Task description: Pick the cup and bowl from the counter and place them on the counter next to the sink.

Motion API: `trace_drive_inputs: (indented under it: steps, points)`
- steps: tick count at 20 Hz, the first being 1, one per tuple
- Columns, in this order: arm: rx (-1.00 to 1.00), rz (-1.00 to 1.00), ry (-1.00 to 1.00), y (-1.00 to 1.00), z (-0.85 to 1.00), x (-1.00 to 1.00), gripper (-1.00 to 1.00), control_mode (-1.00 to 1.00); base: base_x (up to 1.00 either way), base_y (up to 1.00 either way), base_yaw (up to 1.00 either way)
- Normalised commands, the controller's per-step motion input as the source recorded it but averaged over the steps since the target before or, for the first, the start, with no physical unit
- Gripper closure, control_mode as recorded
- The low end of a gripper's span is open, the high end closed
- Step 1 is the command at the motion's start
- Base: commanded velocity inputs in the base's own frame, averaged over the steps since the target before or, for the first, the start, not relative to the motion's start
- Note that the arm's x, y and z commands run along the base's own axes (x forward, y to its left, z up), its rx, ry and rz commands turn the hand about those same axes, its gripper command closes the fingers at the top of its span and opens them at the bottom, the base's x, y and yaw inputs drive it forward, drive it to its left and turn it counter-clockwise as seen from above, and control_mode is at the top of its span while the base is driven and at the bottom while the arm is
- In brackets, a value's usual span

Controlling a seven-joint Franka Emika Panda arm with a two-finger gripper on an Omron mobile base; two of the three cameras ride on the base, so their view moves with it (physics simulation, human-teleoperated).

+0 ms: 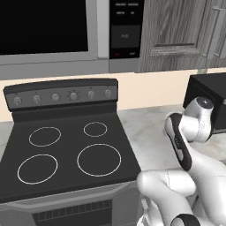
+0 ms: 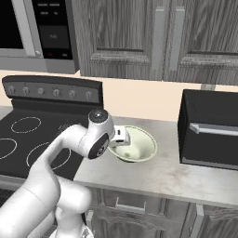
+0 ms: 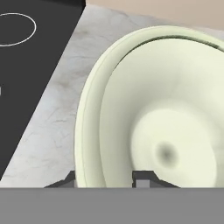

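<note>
The pale cream bowl (image 2: pixel 137 145) sits on the marbled counter (image 2: pixel 153 179) just right of the stove. My gripper (image 2: pixel 122 135) reaches down at the bowl's left side. In the hand view the bowl (image 3: pixel 175 109) looms large, and my gripper (image 3: pixel 106 178) is open, straddling its near rim. One fingertip (image 3: pixel 142 177) is inside the bowl and the other is outside the wall. A gap shows between the inner tip and the wall. The yellow cup and the sink are out of view.
The black stove top (image 1: pixel 66 150) borders the counter on the left. A black boxy appliance (image 2: pixel 211 128) stands on the counter to the bowl's right. A microwave (image 1: pixel 44 31) and dark wood cabinets (image 2: pixel 139 37) hang above.
</note>
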Motion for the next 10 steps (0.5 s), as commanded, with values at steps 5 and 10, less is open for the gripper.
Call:
trace_drive_inputs:
  steps: [5,10]
  points:
    - [-0.1,0.02,0.04,0.46,0.21,-0.14,1.0,-1.0,0.0,0.0,0.0]
    - [-0.11,0.0,0.11,0.51,0.03,-0.28,1.0,-1.0,0.0,0.0,0.0]
